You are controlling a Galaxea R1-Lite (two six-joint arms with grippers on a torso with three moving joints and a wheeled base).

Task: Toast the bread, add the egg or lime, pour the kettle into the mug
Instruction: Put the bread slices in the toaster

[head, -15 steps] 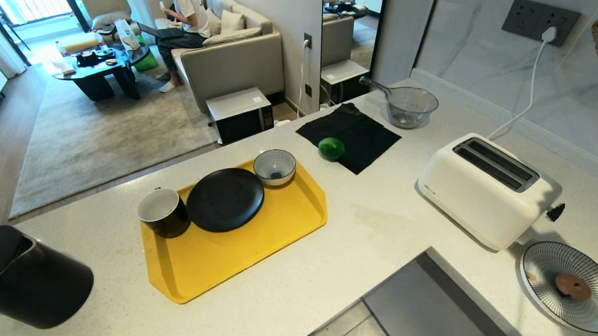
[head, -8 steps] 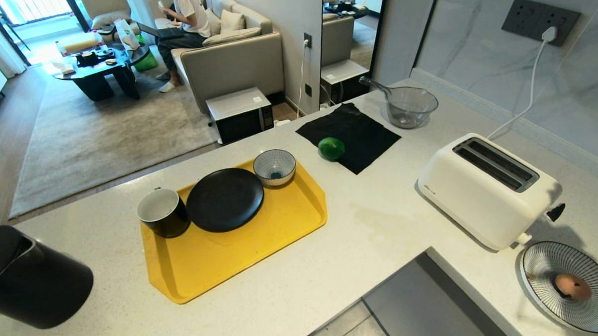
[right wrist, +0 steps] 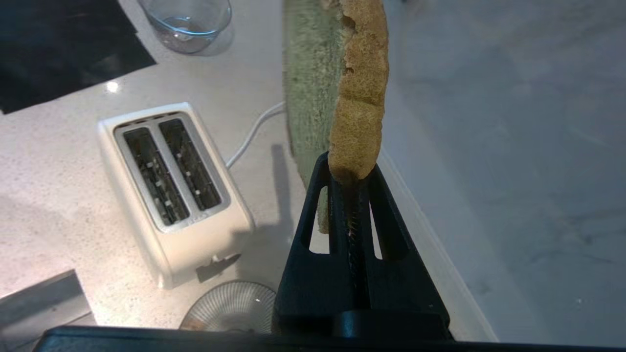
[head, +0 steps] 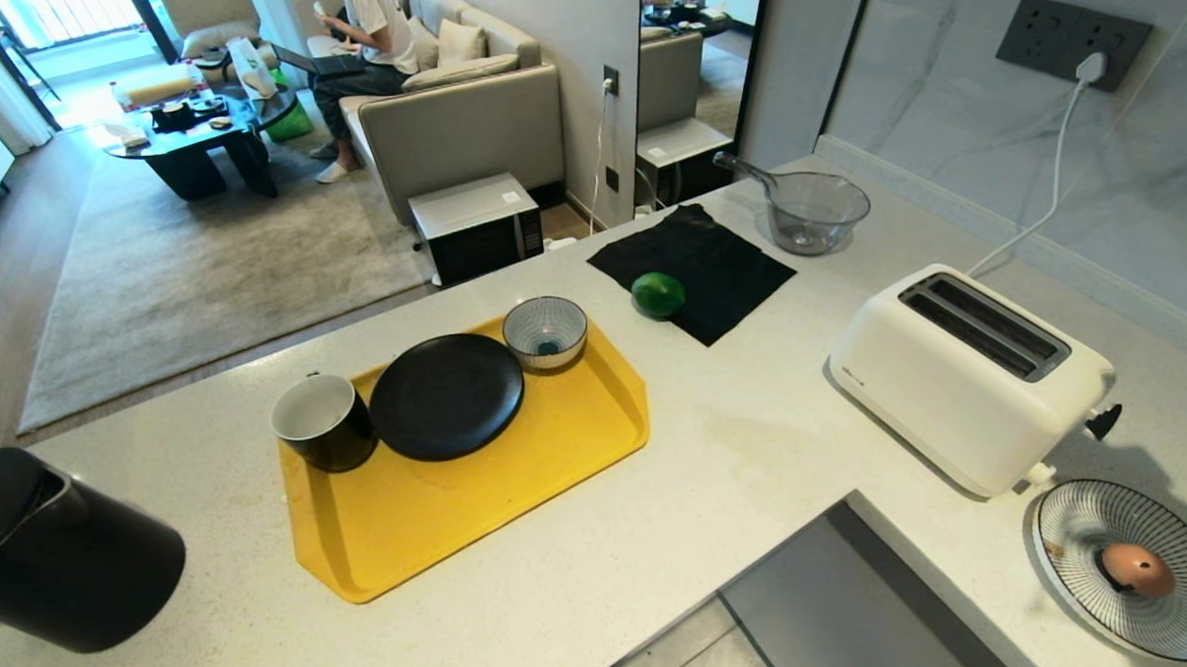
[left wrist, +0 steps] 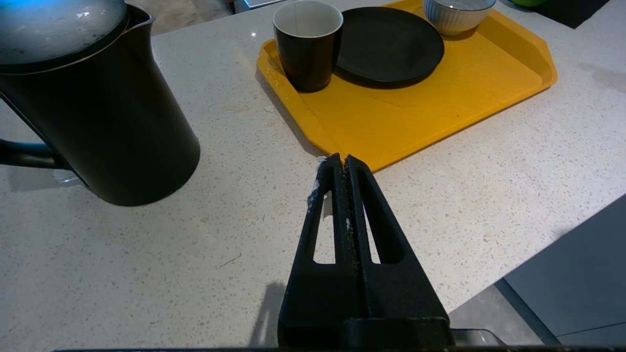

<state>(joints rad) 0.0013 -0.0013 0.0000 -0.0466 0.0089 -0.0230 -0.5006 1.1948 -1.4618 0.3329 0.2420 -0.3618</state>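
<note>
My right gripper (right wrist: 351, 173) is shut on the bread (right wrist: 359, 98), a pale green slice with a brown crust, held on edge in the air beside the white toaster (right wrist: 171, 190). Both toaster slots are empty. Neither the right gripper nor the bread shows in the head view. The egg (head: 1137, 569) lies on a striped plate (head: 1064, 515) at the near right. The lime (head: 657, 295) rests on the edge of a black cloth (head: 709, 260). The mug (head: 322, 420) stands on the yellow tray (head: 481, 515). The black kettle (head: 58, 550) stands at the near left. My left gripper (left wrist: 341, 159) is shut and empty, parked over the counter near the tray's corner.
A black plate (head: 446, 396) and a striped bowl (head: 545, 331) share the tray. A glass bowl (head: 814, 210) stands behind the cloth. The toaster's cable runs to a wall socket (head: 1077, 30). The counter turns a corner at the near right. A person sits on a sofa far behind.
The bread's edge, seen at the head view's far right one second ago, has left that view. The shadow over the striped plate and egg has lifted. The left arm stays still.
</note>
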